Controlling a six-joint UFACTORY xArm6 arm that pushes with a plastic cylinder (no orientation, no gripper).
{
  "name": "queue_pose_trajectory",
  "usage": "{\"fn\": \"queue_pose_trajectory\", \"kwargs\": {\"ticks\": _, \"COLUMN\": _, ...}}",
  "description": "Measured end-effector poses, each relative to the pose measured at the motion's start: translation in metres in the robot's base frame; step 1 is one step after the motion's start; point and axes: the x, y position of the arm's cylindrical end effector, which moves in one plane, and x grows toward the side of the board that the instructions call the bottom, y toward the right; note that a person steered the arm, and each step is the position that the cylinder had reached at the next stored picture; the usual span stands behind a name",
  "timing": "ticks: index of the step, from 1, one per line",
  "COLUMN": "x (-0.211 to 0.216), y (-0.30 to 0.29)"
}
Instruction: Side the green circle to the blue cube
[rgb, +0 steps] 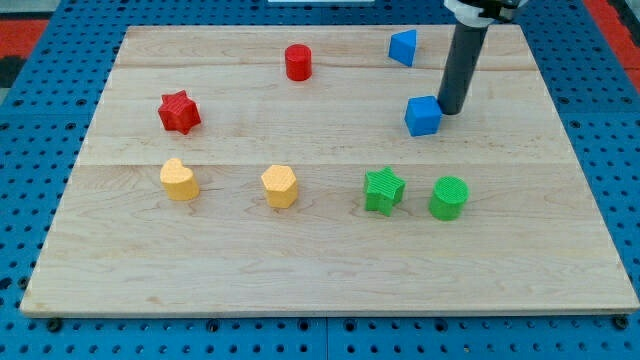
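Note:
The green circle (449, 197) stands at the view's lower right of the wooden board (330, 280). The blue cube (422, 116) sits above it, toward the view's upper right. My tip (449, 109) rests just to the right of the blue cube, touching or almost touching its right side, and well above the green circle.
A green star (383, 190) lies just left of the green circle. A second blue block (403, 47) sits near the top edge. A red cylinder (298, 62) and a red star (179, 112) are at the upper left. Two yellow blocks (179, 180) (280, 186) lie at the lower left.

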Motion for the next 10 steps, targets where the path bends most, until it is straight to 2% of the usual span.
{"fn": "queue_pose_trajectory", "kwargs": {"ticks": 1, "x": 0.102, "y": 0.028}}
{"fn": "queue_pose_trajectory", "kwargs": {"ticks": 2, "x": 0.185, "y": 0.000}}
{"fn": "queue_pose_trajectory", "kwargs": {"ticks": 3, "x": 0.185, "y": -0.003}}
{"fn": "queue_pose_trajectory", "kwargs": {"ticks": 6, "x": 0.106, "y": -0.021}}
{"fn": "queue_pose_trajectory", "kwargs": {"ticks": 7, "x": 0.156, "y": 0.000}}
{"fn": "queue_pose_trajectory", "kwargs": {"ticks": 8, "x": 0.170, "y": -0.041}}
{"fn": "queue_pose_trajectory", "kwargs": {"ticks": 9, "x": 0.129, "y": -0.053}}
{"fn": "queue_pose_trajectory", "kwargs": {"ticks": 10, "x": 0.113, "y": -0.053}}
